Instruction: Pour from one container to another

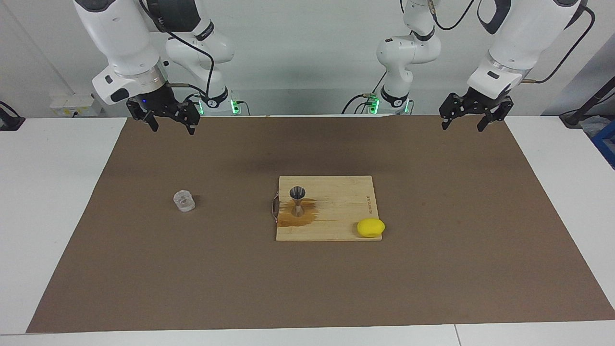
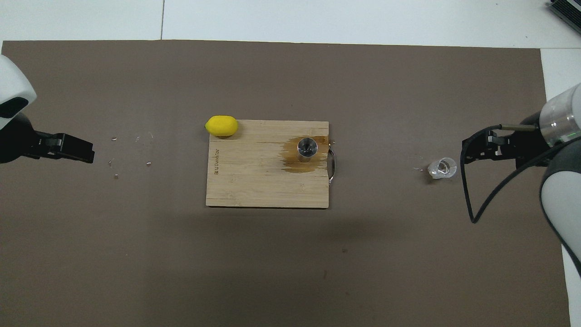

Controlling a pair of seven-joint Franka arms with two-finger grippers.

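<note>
Hanging up over the robots' edge of the brown mat (image 1: pixel 432 269), both claws are spread wide and carry nothing. The right claw (image 1: pixel 170 123) is raised, with the glass tumbler (image 1: pixel 184 200) standing on the mat well below it, untouched. Toward the middle of the worktop (image 1: pixel 48 192), well apart from either claw, the silver jigger (image 1: pixel 297 202) stands upright on the wooden board (image 1: pixel 336 211) in a brown wet patch (image 1: pixel 295 218). A lemon (image 1: pixel 370 227) rests at the board's corner. The left claw (image 1: pixel 466 122) waits at its own end.
</note>
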